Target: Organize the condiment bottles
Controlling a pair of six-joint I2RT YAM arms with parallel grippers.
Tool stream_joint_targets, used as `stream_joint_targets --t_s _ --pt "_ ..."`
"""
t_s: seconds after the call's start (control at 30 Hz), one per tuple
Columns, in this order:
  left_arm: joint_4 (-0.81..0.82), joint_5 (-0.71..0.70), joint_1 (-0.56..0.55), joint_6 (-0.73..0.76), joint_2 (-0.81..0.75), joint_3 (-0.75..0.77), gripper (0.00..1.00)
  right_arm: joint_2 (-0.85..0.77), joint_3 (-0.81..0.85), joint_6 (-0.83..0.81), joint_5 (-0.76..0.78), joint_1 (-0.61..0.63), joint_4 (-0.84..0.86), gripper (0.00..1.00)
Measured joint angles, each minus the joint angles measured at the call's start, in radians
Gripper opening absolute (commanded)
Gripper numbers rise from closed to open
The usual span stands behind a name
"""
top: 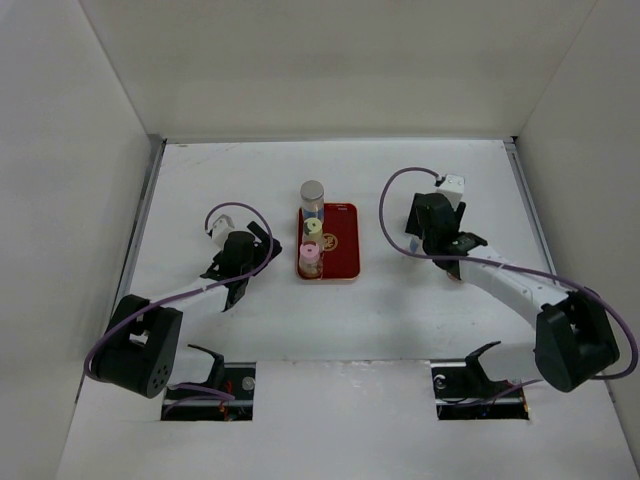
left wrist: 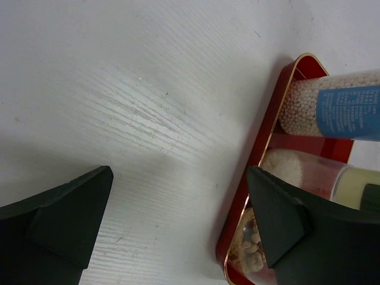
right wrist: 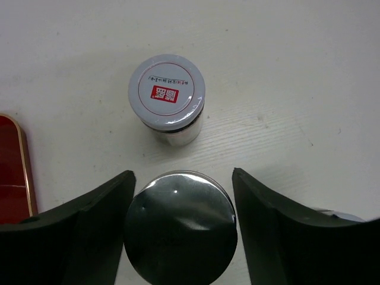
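Three condiment bottles stand in a column on the left side of the red tray point(top: 342, 240): grey cap point(top: 312, 191), pale yellow cap point(top: 313, 228), pink cap point(top: 310, 253). My left gripper point(top: 264, 248) is open and empty just left of the tray; in the left wrist view point(left wrist: 178, 178) its right finger overlaps the tray edge point(left wrist: 261, 148) beside the blue-labelled bottle point(left wrist: 338, 110). My right gripper point(top: 428, 238) is closing, its fingers on either side of a shiny-capped bottle point(right wrist: 181, 228). A lavender-capped bottle point(right wrist: 167, 92) stands just beyond it.
The tray's right half with the gold emblem point(top: 327, 241) holds nothing. The tray corner shows at the left of the right wrist view point(right wrist: 12, 172). White walls enclose the table on three sides. The right arm hides the bottles beneath it in the top view.
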Motion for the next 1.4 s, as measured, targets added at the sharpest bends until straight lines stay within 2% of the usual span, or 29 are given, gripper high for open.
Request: stream_joint_targets --t_s 0.13,0.17,0.33,0.5,0.73,0.93,1.0,1.07,1.1,1.27,1.4 --pt "0.0 0.003 0.0 0.0 0.0 0.0 1.0 0.005 0.0 0.003 -0.003 0.0 -0.002 0.48" --pt "0.0 0.003 0.0 -0.001 0.0 0.0 1.0 0.005 0.0 0.001 -0.004 0.0 -0.003 0.45" --pt "0.001 0.004 0.0 -0.003 0.0 0.0 1.0 -0.063 -0.002 0.001 -0.001 0.031 -0.057 0.45" --pt "0.004 0.003 0.0 -0.003 0.002 0.0 1.0 -0.144 0.045 -0.004 0.0 0.189 -0.072 0.46" --pt "0.008 0.006 0.0 -0.004 0.003 0.0 1.0 0.056 0.191 -0.005 -0.028 0.417 0.029 0.47" --pt "0.016 0.01 0.0 -0.004 0.003 -0.004 1.0 0.223 0.223 -0.006 -0.046 0.492 0.049 0.48" --pt "0.016 0.013 0.0 -0.004 0.003 -0.005 1.0 0.245 0.223 -0.006 -0.045 0.498 0.048 0.51" --pt "0.017 0.014 0.0 -0.004 0.003 -0.005 1.0 0.249 0.225 -0.006 -0.042 0.503 0.055 0.6" --pt "0.017 0.015 0.0 -0.004 0.003 -0.005 1.0 0.249 0.225 -0.006 -0.041 0.504 0.055 0.67" --pt "0.018 0.018 0.0 -0.004 0.003 -0.005 1.0 0.249 0.225 0.0 -0.035 0.513 0.069 0.88" --pt "0.019 0.018 0.0 -0.004 0.003 -0.005 1.0 0.209 0.212 -0.003 -0.036 0.51 0.074 0.97"
